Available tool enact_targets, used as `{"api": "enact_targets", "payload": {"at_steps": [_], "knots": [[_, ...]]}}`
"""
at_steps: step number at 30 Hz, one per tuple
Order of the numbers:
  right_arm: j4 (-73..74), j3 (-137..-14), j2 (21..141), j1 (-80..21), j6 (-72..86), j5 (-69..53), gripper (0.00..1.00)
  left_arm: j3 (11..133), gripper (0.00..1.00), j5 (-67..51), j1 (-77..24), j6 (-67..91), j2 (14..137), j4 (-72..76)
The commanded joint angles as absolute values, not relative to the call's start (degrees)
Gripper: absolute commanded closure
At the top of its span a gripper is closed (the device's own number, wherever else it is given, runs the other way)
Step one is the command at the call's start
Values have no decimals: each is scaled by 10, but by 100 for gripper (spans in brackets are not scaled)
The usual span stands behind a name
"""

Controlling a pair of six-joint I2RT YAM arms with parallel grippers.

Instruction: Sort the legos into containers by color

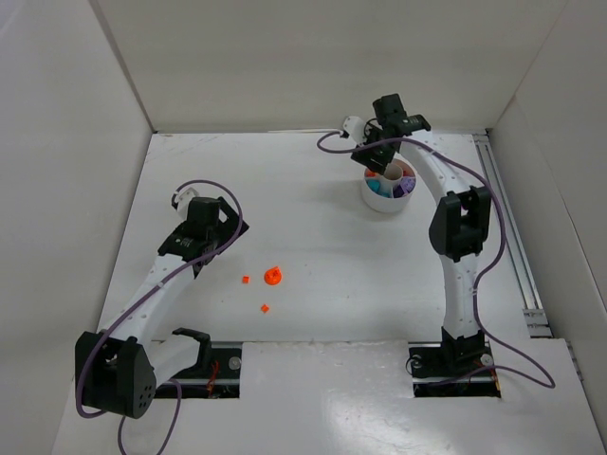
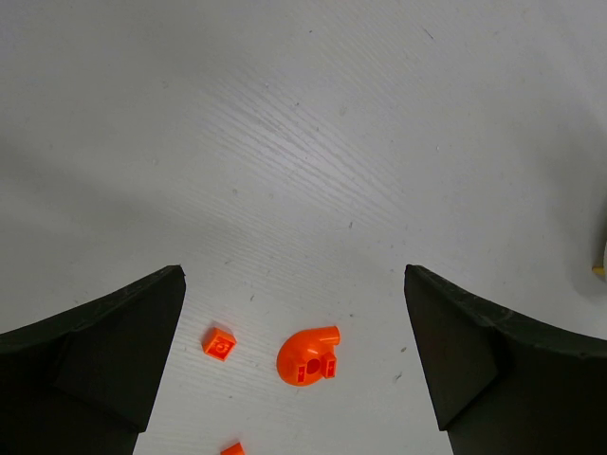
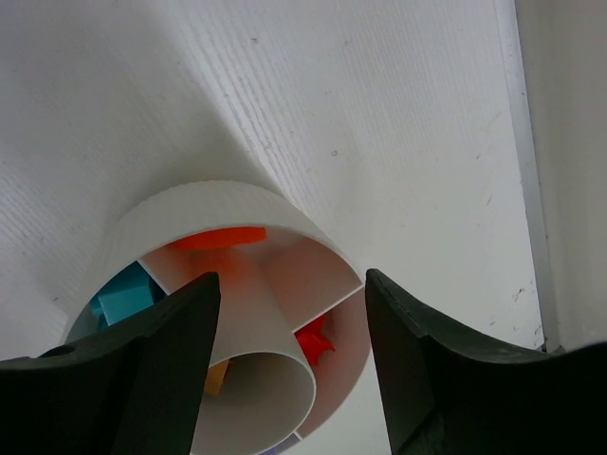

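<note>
Starting at the near edge: three orange legos lie loose on the desk (image 1: 313, 218), well to the near-left of the dish (image 1: 389, 194). The round orange piece (image 2: 308, 355) is closest to the dish of the three. The small orange square (image 2: 219, 343) lies just beside it on the side away from the dish, and a third orange bit (image 2: 232, 448) lies nearest to me.

My left end effector (image 2: 292, 275) hangs above the desk, farther left of the dish than those pieces, fingers spread wide with nothing between them. In my left wrist view the round piece sits low and about centred in the gap. Its short stub points up and to the right, so that reads as its long axis. My left arm is clearly the nearer one, and I judge the next pick belongs to it: pull back a touch, then come down. There is bare desk all round these pieces, and the walls are well apart from them.

Farther out, my right end effector (image 3: 289, 277) hovers right over the dish, fingers apart and nothing pinched that I can see. Between them I look into the wedges: orange (image 3: 218, 237) at the far side, red (image 3: 313, 341) lower right, teal (image 3: 123, 299) on the left. The rail (image 3: 526, 142) runs right of the dish, so lifting straight up looks like the freest way out.
</note>
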State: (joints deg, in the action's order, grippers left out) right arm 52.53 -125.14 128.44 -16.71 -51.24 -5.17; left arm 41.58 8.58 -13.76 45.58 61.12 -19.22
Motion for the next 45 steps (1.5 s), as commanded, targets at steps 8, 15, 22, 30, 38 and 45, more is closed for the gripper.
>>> {"api": "enact_targets", "payload": {"at_steps": [8, 15, 22, 30, 38, 45], "knots": [[498, -1249, 1225, -178, -508, -80, 32, 416, 0, 80, -134, 461, 609, -214], [265, -951, 954, -171, -456, -130, 23, 363, 8, 16, -134, 497, 604, -263], [110, -687, 736, -157, -403, -180, 18, 323, 18, -12, -221, 497, 569, -193], [133, -572, 616, -147, -397, -159, 18, 342, 27, 24, -318, 440, 584, -171], [184, -540, 566, -136, -397, -129, 18, 373, 32, 53, -362, 451, 655, -166], [202, -529, 535, -131, -397, -103, 18, 409, 40, 91, -368, 481, 713, -199]]}}
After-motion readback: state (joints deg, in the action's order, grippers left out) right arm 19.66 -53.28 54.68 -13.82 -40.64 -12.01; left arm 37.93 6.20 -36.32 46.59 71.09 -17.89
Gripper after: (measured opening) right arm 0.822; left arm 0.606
